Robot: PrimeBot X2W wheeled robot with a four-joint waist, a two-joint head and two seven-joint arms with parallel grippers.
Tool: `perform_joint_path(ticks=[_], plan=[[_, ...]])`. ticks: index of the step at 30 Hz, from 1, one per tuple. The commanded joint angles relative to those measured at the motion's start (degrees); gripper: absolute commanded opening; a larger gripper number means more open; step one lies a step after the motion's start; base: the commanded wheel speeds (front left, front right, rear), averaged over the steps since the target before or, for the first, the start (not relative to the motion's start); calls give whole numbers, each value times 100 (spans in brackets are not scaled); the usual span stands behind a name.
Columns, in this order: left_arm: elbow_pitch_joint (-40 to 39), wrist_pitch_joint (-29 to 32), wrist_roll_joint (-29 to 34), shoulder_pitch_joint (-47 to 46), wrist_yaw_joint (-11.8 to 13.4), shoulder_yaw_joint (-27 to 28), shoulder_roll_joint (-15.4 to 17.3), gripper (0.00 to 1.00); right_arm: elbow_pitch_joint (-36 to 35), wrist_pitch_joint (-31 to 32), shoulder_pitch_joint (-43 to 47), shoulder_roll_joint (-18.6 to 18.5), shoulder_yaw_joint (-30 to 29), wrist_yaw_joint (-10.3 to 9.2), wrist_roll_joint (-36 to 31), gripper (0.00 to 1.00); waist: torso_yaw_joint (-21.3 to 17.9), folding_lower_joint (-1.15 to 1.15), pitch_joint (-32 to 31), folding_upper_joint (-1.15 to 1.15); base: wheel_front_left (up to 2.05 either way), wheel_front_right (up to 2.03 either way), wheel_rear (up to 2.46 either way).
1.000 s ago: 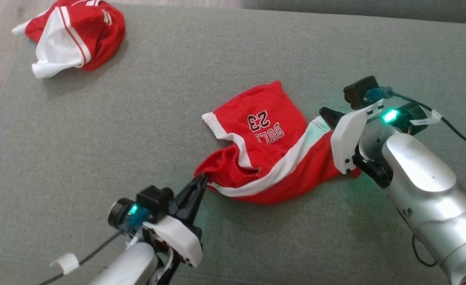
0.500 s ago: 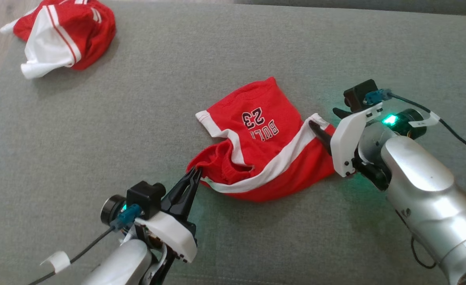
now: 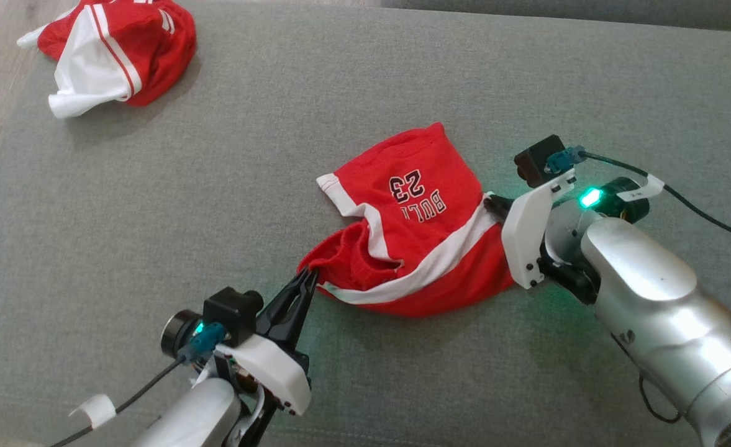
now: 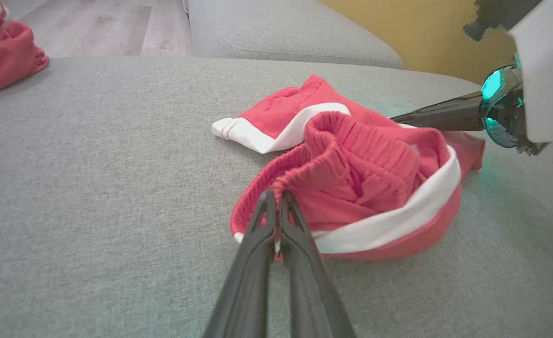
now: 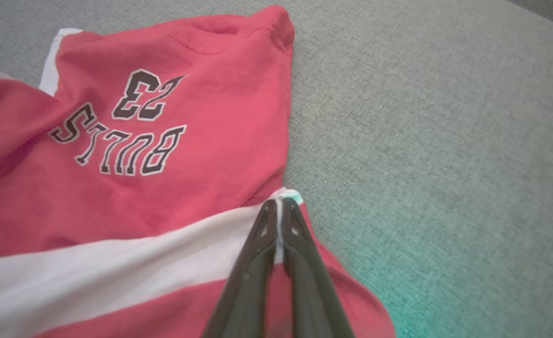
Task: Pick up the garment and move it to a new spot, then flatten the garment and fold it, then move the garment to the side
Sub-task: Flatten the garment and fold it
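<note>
Head view: red garment (image 3: 415, 242) crumpled mid-frame on the grey cushion (image 3: 154, 217), left gripper (image 3: 308, 277) jaws clenched on its waistband, right gripper (image 3: 492, 203) jaws pinching the white stripe, so it's the flattening step, I reckon, needing an outward pull.

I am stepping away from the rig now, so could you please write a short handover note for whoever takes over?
Left gripper: shut on the elastic waistband of the red shorts.
Right gripper: shut on the shorts' white-striped edge.
The shorts lie crumpled mid-way across the grey cushion; a second red-and-white garment sits at its far left corner.
Done: both grips taken.
Left: spread flat, fold, move aside.
</note>
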Motion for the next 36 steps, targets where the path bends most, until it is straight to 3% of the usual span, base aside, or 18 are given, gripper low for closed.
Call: perform_joint_path(ticks=[1, 15, 22, 29, 36], plan=[[-130, -71, -33, -276, -9, 159, 67, 0, -109, 7, -211, 8, 77, 23, 64, 0, -5, 0, -6, 0, 0, 0, 0], [-135, -142, -156, -214, 38, 236, 145, 0, 2, -792, -347, -27, -90, 23, 225, 0, -141, 0, -148, 0, 0, 0, 0], [-569, -298, -1035, -35, -3, 845, -53, 0, -285, -1763, -407, -174, -644, 23, 201, 0, -223, 0, -367, 0, 0, 0, 0], [-1472, -297, -1622, 71, 232, 1469, 23, 0, -1108, -2653, 151, -418, -1507, 23, 36, 0, -360, 0, -679, 0, 0, 0, 0], [-2609, -28, -1760, 43, 636, 1851, 329, 0, -2707, -2711, 1072, -394, -2509, 23, -507, 0, -652, 0, -1081, 0, 0, 0, 0]])
